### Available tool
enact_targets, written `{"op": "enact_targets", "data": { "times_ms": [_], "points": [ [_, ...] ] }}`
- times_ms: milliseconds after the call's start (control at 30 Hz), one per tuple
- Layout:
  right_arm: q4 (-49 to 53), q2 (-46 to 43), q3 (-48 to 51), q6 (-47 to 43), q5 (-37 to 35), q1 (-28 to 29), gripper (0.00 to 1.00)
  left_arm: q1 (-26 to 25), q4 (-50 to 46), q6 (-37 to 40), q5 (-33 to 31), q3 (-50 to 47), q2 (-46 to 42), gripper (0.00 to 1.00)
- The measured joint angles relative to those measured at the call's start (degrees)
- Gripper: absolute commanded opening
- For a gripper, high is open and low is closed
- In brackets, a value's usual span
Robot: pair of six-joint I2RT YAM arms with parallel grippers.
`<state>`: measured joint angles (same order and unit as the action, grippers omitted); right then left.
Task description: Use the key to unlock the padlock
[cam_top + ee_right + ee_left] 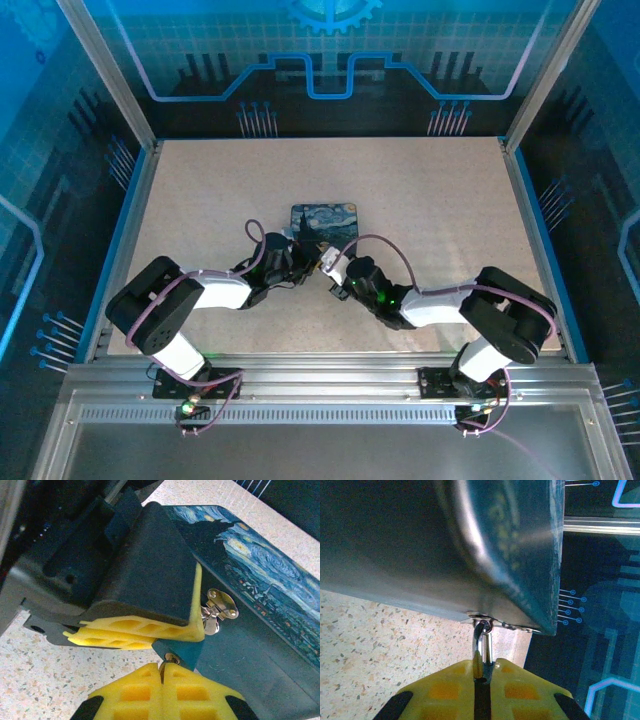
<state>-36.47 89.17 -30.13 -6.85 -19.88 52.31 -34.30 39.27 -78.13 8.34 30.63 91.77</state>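
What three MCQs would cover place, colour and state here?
1. Padlock sits where on the tin? A near side; B lid top; C far side.
2. Pads colour? A red; B yellow; C white.
3. Left gripper state? A wide open; B shut on padlock; C shut, empty.

1 A: it hangs from the tin's near edge, facing the arms.
2 B: both wrist views show yellow.
3 B: the pads meet around it.
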Motion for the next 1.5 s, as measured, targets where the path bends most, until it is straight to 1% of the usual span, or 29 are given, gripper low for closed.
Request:
{"op": "enact_targets", "data": {
  "times_ms": [67, 233, 367, 533, 633, 767, 900, 1033, 1167, 1200, 1333, 1400, 1500],
  "points": [
    [0.1, 0.0, 0.0, 1.2, 0.5, -0.2, 0.0, 0.0, 0.0, 0.0, 0.0, 0.0, 0.0, 0.05],
    [0.3, 0.5, 0.0, 1.7, 0.5, -0.3, 0.0, -0.1, -0.2, 0.5, -0.3, 0.0, 0.1, 0.24],
    [0.6, 2.9, 0.2, 2.7, 0.2, -1.4, 0.0, -0.4, -0.4, 1.1, -0.1, 0.0, 0.1, 0.36],
    [-0.2, 4.3, 1.0, 4.6, 0.9, -2.0, 0.0, -0.7, -0.9, 1.9, -0.1, 0.0, 0.1, 0.43],
    [-1.4, 4.4, 1.7, 6.1, 2.5, -2.9, 0.0, -0.7, -2.2, 2.4, -0.2, 0.0, -0.1, 0.46],
    [-2.9, 4.4, 2.8, 8.6, 7.0, -5.2, 0.0, -0.6, -6.2, 4.8, -0.7, 0.0, -2.8, 0.52],
    [-3.2, 4.4, 3.2, 11.1, 12.5, -8.2, 0.0, 0.5, -12.7, 8.6, -2.2, 0.3, -8.7, 0.59],
    [-3.2, 4.4, 3.2, 13.6, 19.1, -11.8, 0.0, 2.8, -20.4, 13.4, -4.4, 1.8, -14.6, 0.67],
    [-3.2, 4.9, 3.2, 15.8, 25.1, -15.2, 0.0, 6.1, -26.1, 17.4, -5.8, 3.2, -18.1, 0.77],
    [-3.3, 5.4, 3.2, 16.5, 26.9, -16.3, 0.0, 7.2, -27.6, 18.6, -5.9, 3.7, -18.5, 0.79],
    [-4.0, 7.6, 3.1, 19.3, 32.7, -19.7, 0.0, 11.4, -32.7, 22.3, -4.8, 6.4, -17.6, 0.81],
    [-4.5, 8.7, 3.1, 20.5, 35.0, -21.0, 0.0, 12.9, -34.6, 24.3, -3.3, 8.9, -15.5, 0.81],
    [-5.7, 10.1, 3.0, 22.7, 38.1, -22.5, 0.0, 13.8, -36.1, 27.0, -0.9, 12.7, -11.1, 0.81]
  ]
}}
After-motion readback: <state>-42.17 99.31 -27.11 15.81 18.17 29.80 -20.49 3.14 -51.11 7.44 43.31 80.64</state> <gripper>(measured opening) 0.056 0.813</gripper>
